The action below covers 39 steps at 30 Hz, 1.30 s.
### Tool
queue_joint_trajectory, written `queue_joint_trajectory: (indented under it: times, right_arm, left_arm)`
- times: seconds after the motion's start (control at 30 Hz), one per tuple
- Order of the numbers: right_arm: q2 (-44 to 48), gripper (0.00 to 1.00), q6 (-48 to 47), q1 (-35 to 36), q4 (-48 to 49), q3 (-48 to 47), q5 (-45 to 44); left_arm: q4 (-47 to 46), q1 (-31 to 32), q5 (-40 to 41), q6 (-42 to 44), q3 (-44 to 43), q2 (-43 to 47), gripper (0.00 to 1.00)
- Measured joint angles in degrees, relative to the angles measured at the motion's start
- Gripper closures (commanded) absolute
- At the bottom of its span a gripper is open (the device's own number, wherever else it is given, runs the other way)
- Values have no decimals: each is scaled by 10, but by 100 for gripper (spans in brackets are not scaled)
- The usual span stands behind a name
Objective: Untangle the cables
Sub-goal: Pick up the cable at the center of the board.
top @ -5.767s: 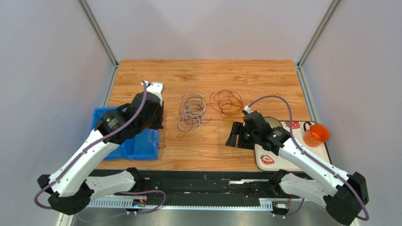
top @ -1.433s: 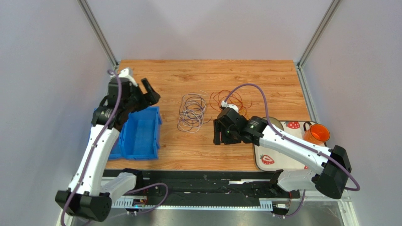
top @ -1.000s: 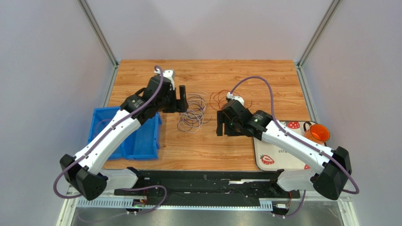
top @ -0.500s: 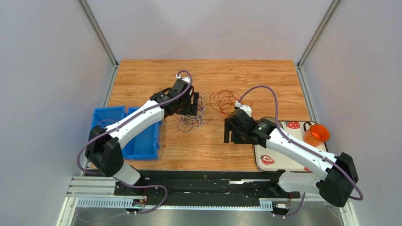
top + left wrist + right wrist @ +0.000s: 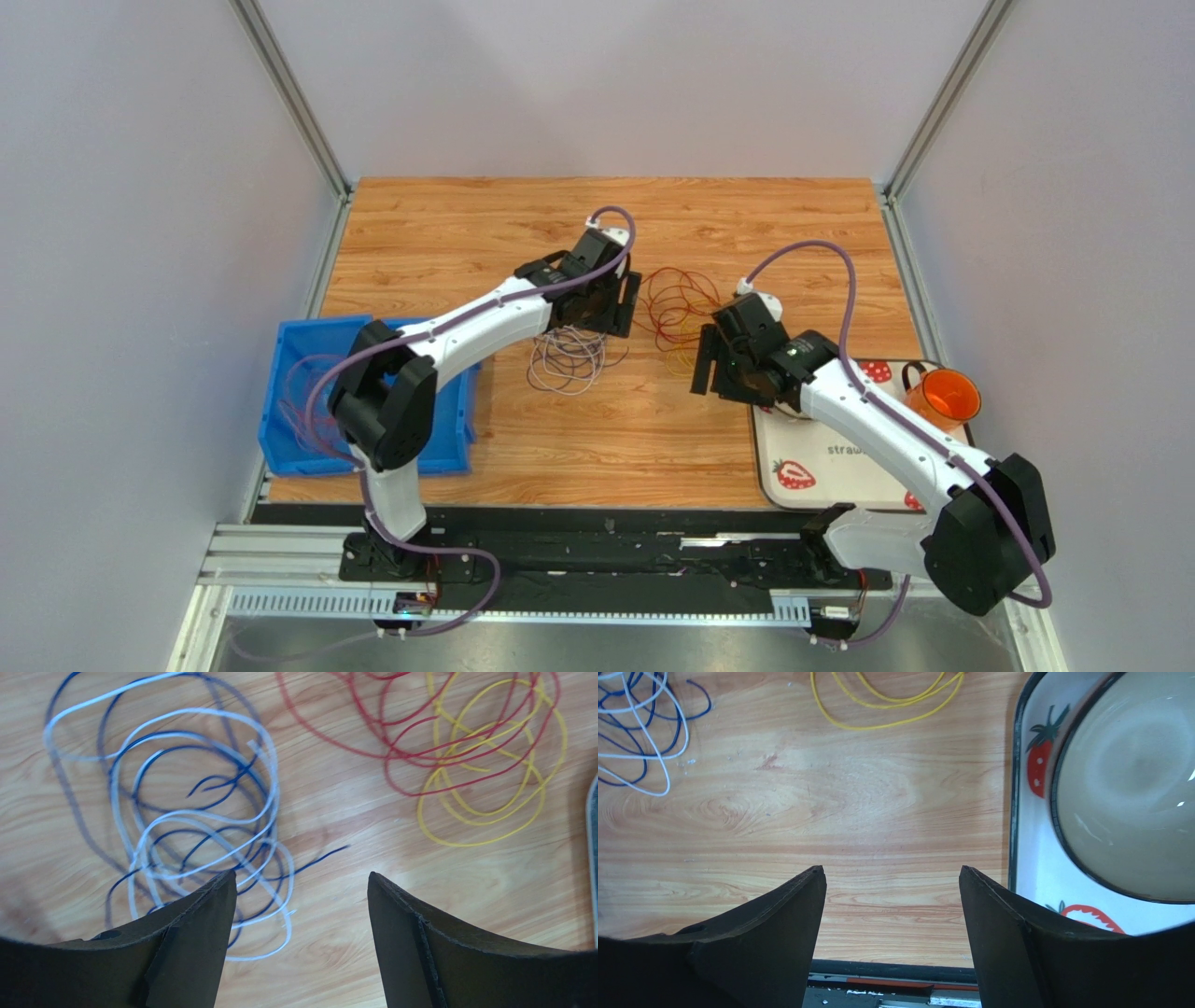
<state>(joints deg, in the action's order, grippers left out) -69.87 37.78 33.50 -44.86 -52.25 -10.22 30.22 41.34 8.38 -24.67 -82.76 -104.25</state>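
Two loose cable bundles lie mid-table. The white and dark blue cables (image 5: 568, 357) (image 5: 196, 812) are on the left. The red cables (image 5: 683, 297) (image 5: 393, 735) and the yellow cables (image 5: 491, 791) (image 5: 885, 714) overlap each other on the right. My left gripper (image 5: 627, 311) (image 5: 302, 882) hovers open over the bare wood between the two bundles, its left finger just above the white loops, with nothing between the fingers. My right gripper (image 5: 711, 378) (image 5: 892, 871) is open and empty above bare wood, on the near side of the yellow loops.
A blue bin (image 5: 456, 445) at the left edge holds thin reddish cable loops. A strawberry-print tray (image 5: 828, 469) (image 5: 1032, 812) with a grey bowl (image 5: 1130, 791) sits right of my right gripper, an orange cup (image 5: 940, 402) on its far corner.
My left arm has swung right from above the blue bin, across the white bundle, to the gap between bundles, its jaws now open. My right gripper drifted right, toward the tray.
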Motion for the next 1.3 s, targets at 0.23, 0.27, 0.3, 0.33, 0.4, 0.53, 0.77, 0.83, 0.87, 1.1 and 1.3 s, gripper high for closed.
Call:
queue_joint_trajectory:
  times: [0.23,0.27,0.3,0.33,0.4,0.53,0.77,0.83,0.87,1.1,1.3]
  right_arm:
    - [4,28,-21,-59,-2,-15,26]
    - [4,29,-23,-61,-2,-17,30]
    - [4,29,-24,-63,-2,-19,33]
    - [4,29,-26,-63,-2,-20,37]
    - [4,29,-28,-64,-2,-21,44]
    - [4,30,-32,-64,-2,-21,53]
    - [4,31,-36,-66,-2,-21,59]
    - [4,31,-38,-66,-2,-21,60]
    - [4,32,-38,-66,-3,-21,61]
    - [4,32,-42,-66,-3,-20,67]
    - [4,32,-43,-66,-3,-12,73]
  left_arm:
    - [-12,15,-26,-1,-99,-109,28]
    - [-13,16,-28,-1,-111,-123,28]
    - [-11,17,-29,-1,-125,-137,28]
    - [-10,17,-30,-1,-139,-150,29]
    - [-7,17,-29,-1,-167,-174,30]
    - [6,17,-27,-2,-227,-218,33]
    - [26,17,-15,-7,-283,-272,44]
    - [38,17,-7,-9,-299,-289,44]
    - [42,17,-4,-9,-306,-295,44]
    - [60,17,8,-10,-336,-332,52]
    - [65,17,10,-12,-357,-336,60]
